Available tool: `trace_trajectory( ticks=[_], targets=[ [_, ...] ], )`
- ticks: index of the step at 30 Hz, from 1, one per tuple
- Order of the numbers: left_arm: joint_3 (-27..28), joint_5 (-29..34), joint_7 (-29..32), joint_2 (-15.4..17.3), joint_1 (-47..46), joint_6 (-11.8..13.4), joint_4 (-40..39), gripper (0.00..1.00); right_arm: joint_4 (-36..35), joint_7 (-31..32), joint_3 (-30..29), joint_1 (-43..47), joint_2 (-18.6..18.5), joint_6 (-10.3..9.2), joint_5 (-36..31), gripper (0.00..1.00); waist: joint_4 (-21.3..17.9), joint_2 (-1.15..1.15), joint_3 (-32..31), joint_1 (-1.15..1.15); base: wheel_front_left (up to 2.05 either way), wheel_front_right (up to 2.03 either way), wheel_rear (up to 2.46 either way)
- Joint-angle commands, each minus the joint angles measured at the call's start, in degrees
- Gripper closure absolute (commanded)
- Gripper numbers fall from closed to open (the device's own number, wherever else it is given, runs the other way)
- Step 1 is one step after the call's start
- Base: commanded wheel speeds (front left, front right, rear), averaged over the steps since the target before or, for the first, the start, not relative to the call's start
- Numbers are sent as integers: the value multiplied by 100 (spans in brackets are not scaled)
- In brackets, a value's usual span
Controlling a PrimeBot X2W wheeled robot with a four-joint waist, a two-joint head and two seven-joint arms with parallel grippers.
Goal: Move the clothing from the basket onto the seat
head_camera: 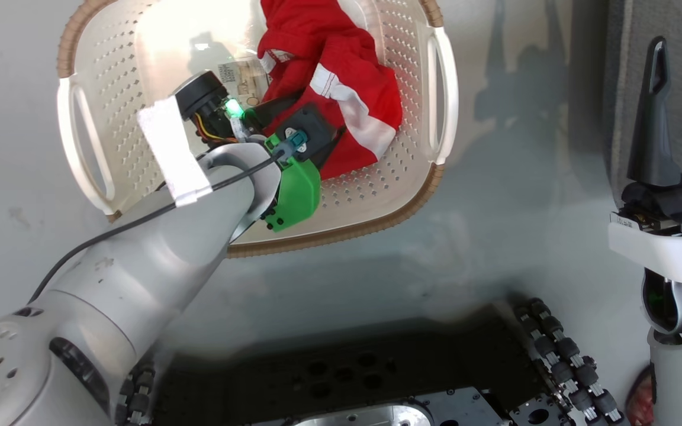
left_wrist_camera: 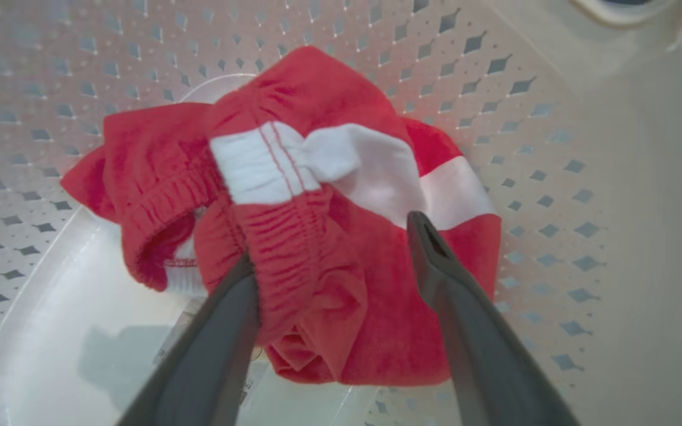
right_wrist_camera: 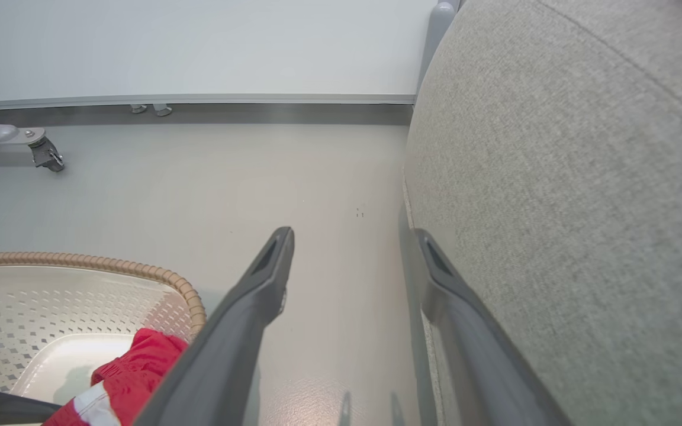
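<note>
We saw the red garment (head_camera: 347,77) lying crumpled in a heap inside the basket (head_camera: 329,236), bunched toward the side nearer the seat (right_wrist_camera: 584,207). Its white panels and thin striped trim were folded across the top, and the elastic waistband was puckered. We found the basket cream-white and perforated, with a brown woven-look rim, white side handles and a paper label on its bare bottom. The seat was grey woven fabric with a rounded edge, standing apart from the basket.
</note>
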Motion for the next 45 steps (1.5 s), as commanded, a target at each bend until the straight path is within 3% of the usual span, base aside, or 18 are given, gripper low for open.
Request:
trace_trajectory(
  ticks=[1,6,7,8,9,13,20,24,32,39,45],
  targets=[
    [-12,-67,102,87,-85,-12,-103,0,17,0,-1,66,0,-6,12,0,-36,0,15,0,0,0,0],
    [-19,312,477,81,128,-13,-352,0,24,0,49,71,-8,-6,27,0,-116,0,28,0,0,0,0],
    [-20,387,550,78,145,-13,-307,57,24,0,57,74,-12,-6,23,0,-127,0,28,0,0,0,0],
    [-20,395,556,66,130,-13,-244,97,19,0,60,78,-15,-6,17,0,-131,0,28,0,0,0,0],
    [-17,349,558,40,113,-13,-150,100,11,0,67,75,-15,-6,11,0,-137,0,28,0,0,0,0],
    [-20,337,416,-31,37,-12,195,100,23,0,59,33,-8,-6,7,0,-151,0,19,0,0,0,0],
    [-20,424,-432,-143,-159,-13,921,100,-12,0,-152,-211,23,-6,-5,0,19,0,-169,0,0,0,0],
    [32,401,-573,-233,47,14,1135,100,143,0,-165,-301,42,-6,1,0,140,0,-564,0,0,0,0],
    [627,497,-573,13,1167,557,235,100,839,0,92,36,65,-6,195,0,217,0,-2106,0,0,0,0],
    [1335,551,-569,224,2416,1090,-499,100,1676,-1,804,707,66,-6,711,0,155,0,-3745,0,0,0,0],
    [1921,612,-571,368,3328,1297,-1103,100,2140,0,1189,1358,68,-6,996,0,115,0,-5015,0,0,0,0]
  ],
)
